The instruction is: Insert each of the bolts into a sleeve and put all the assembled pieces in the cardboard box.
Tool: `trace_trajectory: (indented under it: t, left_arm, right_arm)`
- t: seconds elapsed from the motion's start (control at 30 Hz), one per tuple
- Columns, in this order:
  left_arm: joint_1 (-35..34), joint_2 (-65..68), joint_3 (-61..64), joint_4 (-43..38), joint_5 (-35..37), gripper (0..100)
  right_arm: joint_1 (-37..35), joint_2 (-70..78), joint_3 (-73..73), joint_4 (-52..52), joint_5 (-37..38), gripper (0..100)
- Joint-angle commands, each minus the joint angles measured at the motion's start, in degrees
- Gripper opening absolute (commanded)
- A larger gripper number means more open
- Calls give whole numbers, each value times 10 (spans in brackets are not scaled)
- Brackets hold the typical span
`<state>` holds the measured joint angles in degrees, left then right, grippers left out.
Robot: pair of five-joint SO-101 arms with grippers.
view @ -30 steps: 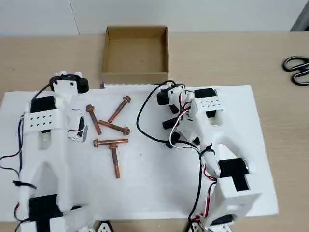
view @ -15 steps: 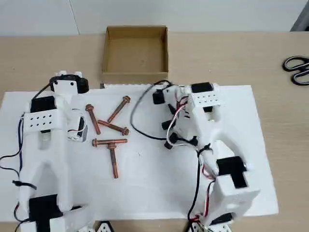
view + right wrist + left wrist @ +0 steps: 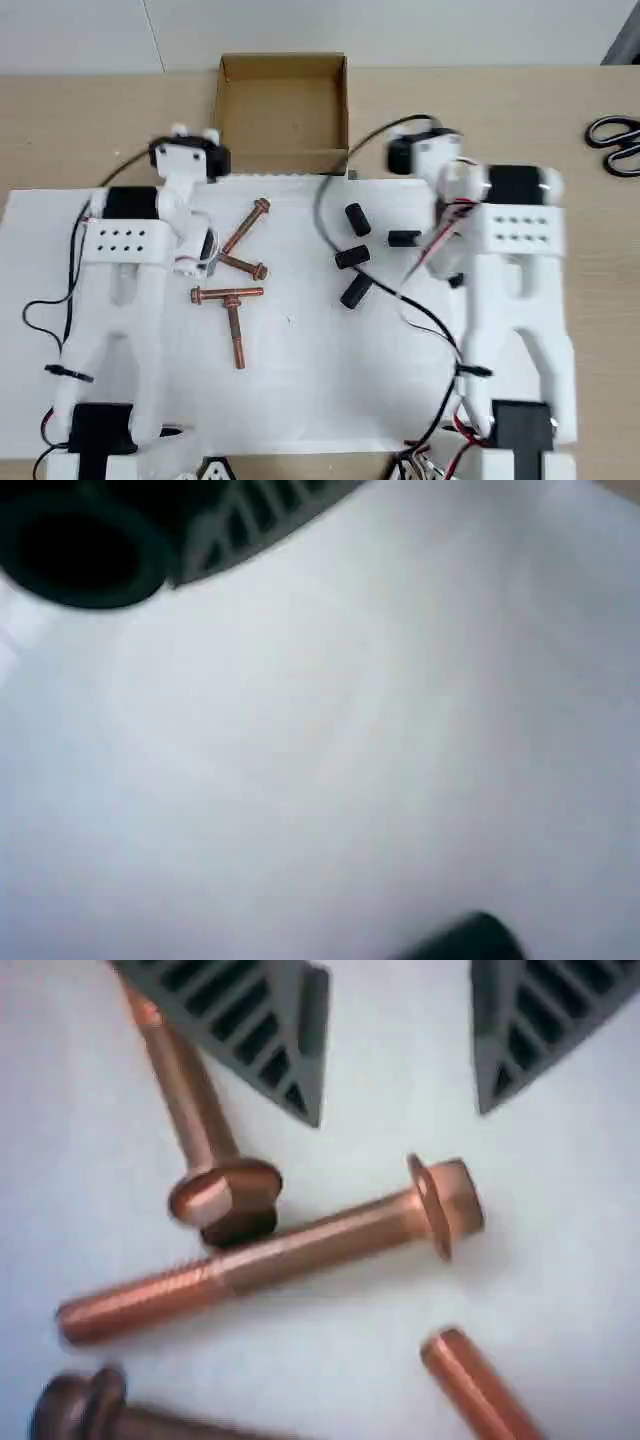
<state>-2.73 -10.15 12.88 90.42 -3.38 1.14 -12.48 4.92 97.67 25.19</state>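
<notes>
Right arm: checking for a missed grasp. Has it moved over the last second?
Yes. In the high view the right arm has swung off the sleeves, toward the scissors.

No text, label, brand mark, number or sign legible on any surface.
</notes>
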Motion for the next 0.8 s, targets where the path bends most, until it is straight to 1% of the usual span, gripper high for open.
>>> trace_trajectory:
  t: [0.0, 0.13, 0.33, 0.53, 0.7, 0.77]
  left_arm:
    - [3, 5, -84, 11, 41, 101]
    - [-1, 83, -128, 22, 70, 101]
    - [-24, 222, -218, 54, 86, 101]
    - [-38, 276, -292, 55, 115, 101]
    - [-37, 301, -296, 40, 133, 105]
    - [-38, 313, -296, 35, 134, 131]
  right_arm:
    - [51, -65, 33, 11, -6, 7]
    - [94, -122, 90, 11, -4, 7]
    - [124, -177, 161, 10, -4, 7]
    - [124, -218, 202, 10, -4, 7]
    - [124, -250, 239, 10, -5, 7]
    - [126, -262, 250, 7, -5, 7]
